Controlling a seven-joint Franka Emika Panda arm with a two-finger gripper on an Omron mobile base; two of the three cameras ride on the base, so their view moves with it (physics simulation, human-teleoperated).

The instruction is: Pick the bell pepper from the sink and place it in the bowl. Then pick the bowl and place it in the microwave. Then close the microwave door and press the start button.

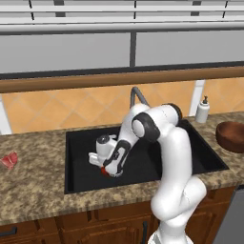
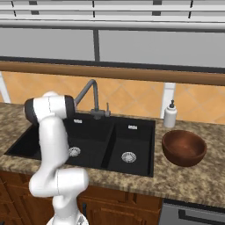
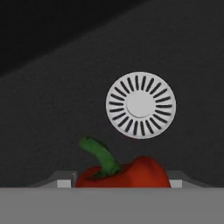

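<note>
A: Left base view first: the arm is bent down into the wide basin of the sink, and the end effector sits low on the basin floor with a bit of red, the bell pepper, showing at its tip. The wooden bowl waits on the surface at the far right, right beside the sink.

B: So which step is this?

A: The first one, I'd say: the pick from the sink. Nothing is lifted yet.

B: Right base view?

A: The arm's shoulder covers most of the wide basin. You see the faucet, both drains, the soap bottle and the bowl, empty, just right of the narrow basin.

B: And the hand view?

A: The pepper lies at the bottom edge, between the two finger tips, with the drain ring beyond it. Its green stem rises and leans toward upper left, so the long axis runs roughly up the picture, away from the hand. The jaws stand fairly wide on either side of the fruit; whether they press it yet I cannot tell.

B: Next move?

A: Probably a firm squeeze, then a straight lift clear of the rim before swinging toward the bowl.
</note>
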